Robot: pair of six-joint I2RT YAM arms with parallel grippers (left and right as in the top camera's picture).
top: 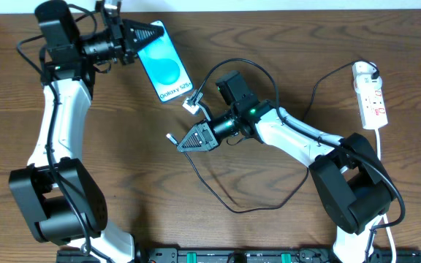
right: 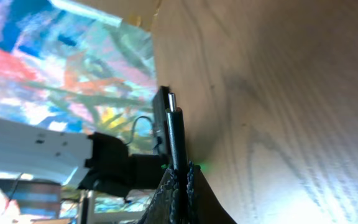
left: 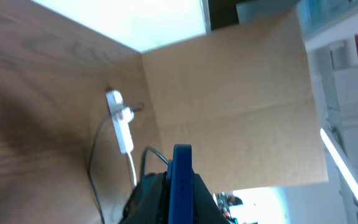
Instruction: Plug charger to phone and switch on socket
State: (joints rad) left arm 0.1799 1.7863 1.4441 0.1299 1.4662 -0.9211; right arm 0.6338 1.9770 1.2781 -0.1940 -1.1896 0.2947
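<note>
The phone [top: 165, 66], its light-blue screen facing up, is held slanted in the air above the back of the table. My left gripper [top: 152, 34] is shut on its far end. The left wrist view shows the phone's blue edge [left: 182, 158] clamped between the fingers [left: 157, 196]. My right gripper [top: 185, 143] is shut on the charger plug [right: 176, 134], a little in front of the phone's near end. The plug's tip [top: 171, 136] sticks out to the left. The black charger cable [top: 232, 208] loops across the table to the white socket [top: 370, 95] at the far right.
A small white piece [top: 191, 102] sits by the phone's near end. A cardboard wall [left: 229, 106] stands behind the socket [left: 120, 121]. The right arm's body [top: 298, 139] lies between the phone and the socket. Cable loops cover the middle of the wooden table [top: 269, 241].
</note>
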